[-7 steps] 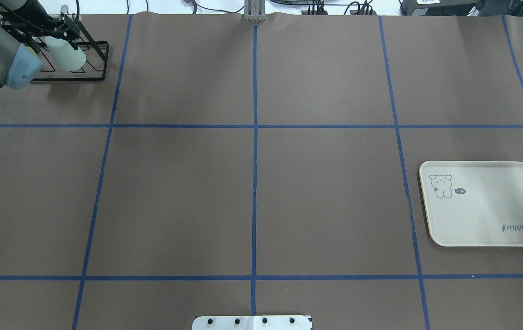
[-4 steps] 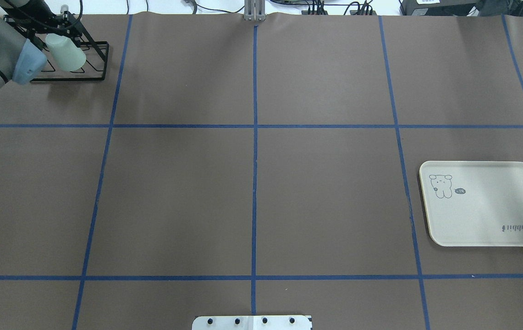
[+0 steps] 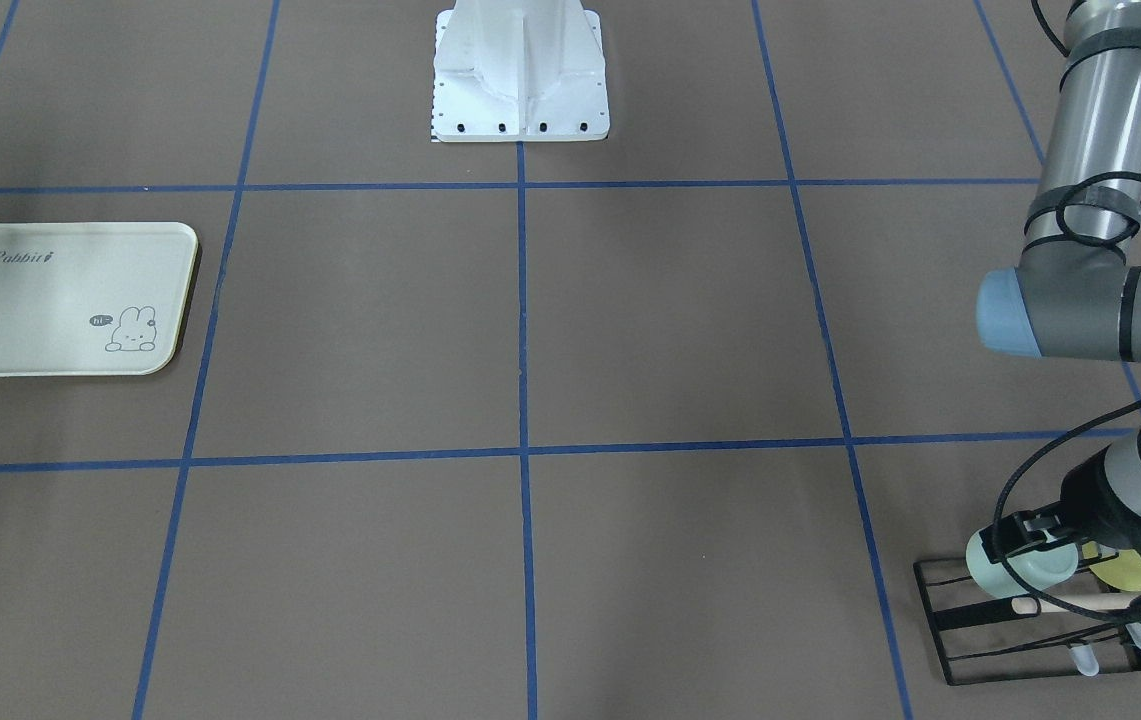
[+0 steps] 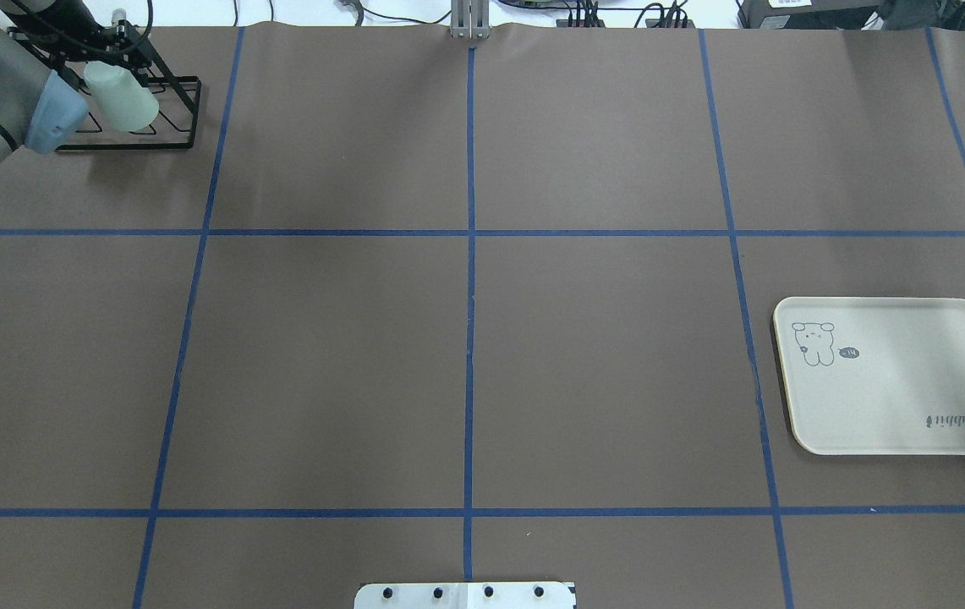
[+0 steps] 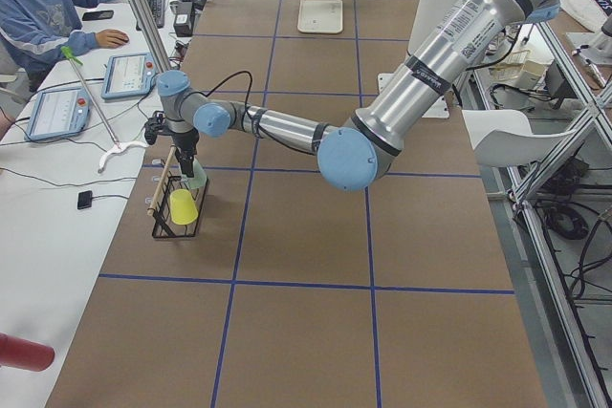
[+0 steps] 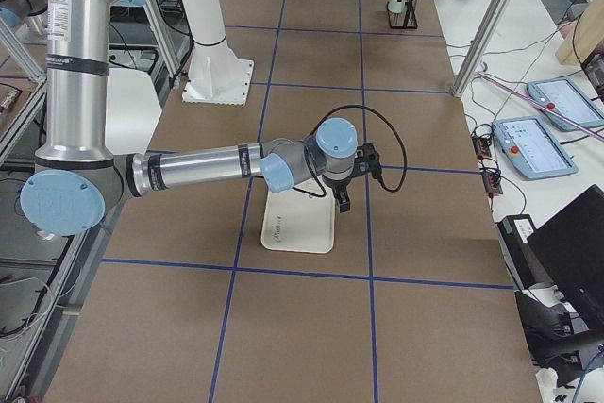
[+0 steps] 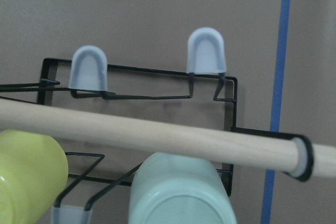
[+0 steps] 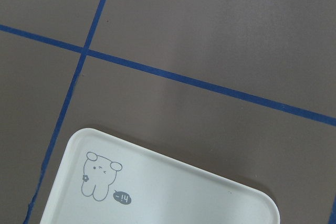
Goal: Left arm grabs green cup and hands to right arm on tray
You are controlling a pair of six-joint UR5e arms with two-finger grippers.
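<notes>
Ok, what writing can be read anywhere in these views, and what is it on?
"Rabbit": script in one corner of the tray.
"hi~": in the speech bubble beside the rabbit drawing on the tray.
The arm label in the left side view: too blurred to read.
The tablet screens: too small to read.

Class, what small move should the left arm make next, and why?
Probably close the left claw on the green cup and lift it off the black rack: the claw is at the cup, which lies on the rack, far from the tray.
</notes>
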